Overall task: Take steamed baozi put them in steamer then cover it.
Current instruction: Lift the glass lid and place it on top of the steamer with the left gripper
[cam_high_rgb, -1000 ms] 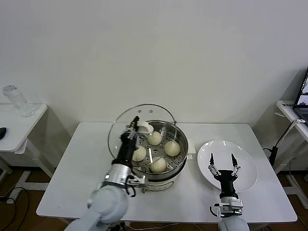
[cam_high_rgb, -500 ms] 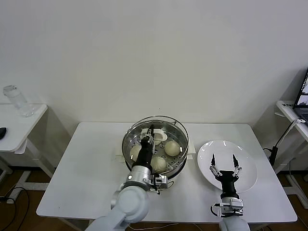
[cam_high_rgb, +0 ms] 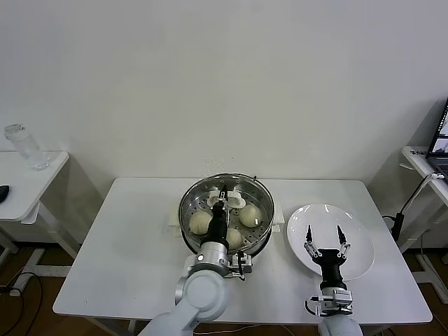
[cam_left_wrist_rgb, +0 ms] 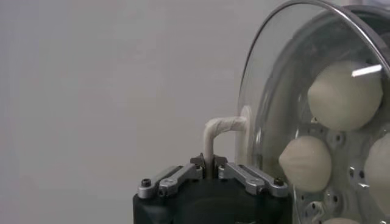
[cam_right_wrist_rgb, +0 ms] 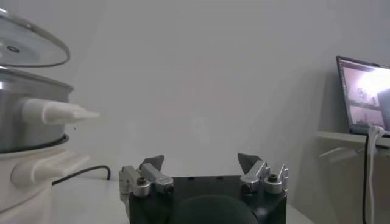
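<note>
The steamer (cam_high_rgb: 187, 236) stands mid-table, a shiny steel pot on a white base. Inside it lie steamed baozi (cam_high_rgb: 200, 222), seen through the glass. Over the pot sits the cover (cam_high_rgb: 257, 196), a clear glass lid about level with the rim. My left gripper (cam_high_rgb: 223, 204) is shut on its cream handle (cam_left_wrist_rgb: 220, 127), which the left wrist view shows pinched between the fingertips, with baozi (cam_left_wrist_rgb: 344, 94) behind the lid (cam_left_wrist_rgb: 274, 91). My right gripper (cam_high_rgb: 323, 236) hovers open and empty above the white plate (cam_high_rgb: 357, 259).
The white table (cam_high_rgb: 119, 245) has bare room to the left of the pot. A side table with a glass jar (cam_high_rgb: 24, 147) stands far left. Far right is another table with a laptop (cam_right_wrist_rgb: 364, 91). The steamer's side handle (cam_right_wrist_rgb: 58, 111) points toward my right gripper.
My left gripper has carried the lid rightward from beside the pot's left rim and lowered it over the pot. The right arm has not moved.
</note>
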Available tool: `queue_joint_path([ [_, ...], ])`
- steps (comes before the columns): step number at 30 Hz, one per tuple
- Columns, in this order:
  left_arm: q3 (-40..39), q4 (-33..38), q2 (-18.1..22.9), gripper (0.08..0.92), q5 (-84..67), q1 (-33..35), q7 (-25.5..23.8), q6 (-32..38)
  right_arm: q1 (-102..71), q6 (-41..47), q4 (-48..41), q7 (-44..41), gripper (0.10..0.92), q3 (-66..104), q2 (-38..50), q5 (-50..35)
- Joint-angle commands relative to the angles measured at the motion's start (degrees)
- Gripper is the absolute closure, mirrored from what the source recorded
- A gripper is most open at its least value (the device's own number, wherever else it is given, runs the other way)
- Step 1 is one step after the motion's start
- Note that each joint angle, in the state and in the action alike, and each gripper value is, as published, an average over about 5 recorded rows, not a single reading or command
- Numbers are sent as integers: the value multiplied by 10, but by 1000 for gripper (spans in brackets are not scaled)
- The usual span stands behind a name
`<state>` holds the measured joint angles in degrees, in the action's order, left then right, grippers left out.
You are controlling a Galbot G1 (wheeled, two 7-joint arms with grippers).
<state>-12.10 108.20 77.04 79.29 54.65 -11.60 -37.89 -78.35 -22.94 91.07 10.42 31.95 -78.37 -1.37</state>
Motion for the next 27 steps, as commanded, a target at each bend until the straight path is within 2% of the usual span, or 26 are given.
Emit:
queue_joint_path([
  [1, -6, -21, 14, 807, 25, -5, -3, -5, 1, -1, -2, 0, 203, 0, -1, 3],
  [13, -3, -43, 19, 807, 33, -8, 14, 2, 2, -3, -7, 0, 203, 0, -1, 8],
  [27, -1, -48, 19, 807, 50, -3, 13, 8, 4, -5, -8, 0, 203, 2, -1, 10],
])
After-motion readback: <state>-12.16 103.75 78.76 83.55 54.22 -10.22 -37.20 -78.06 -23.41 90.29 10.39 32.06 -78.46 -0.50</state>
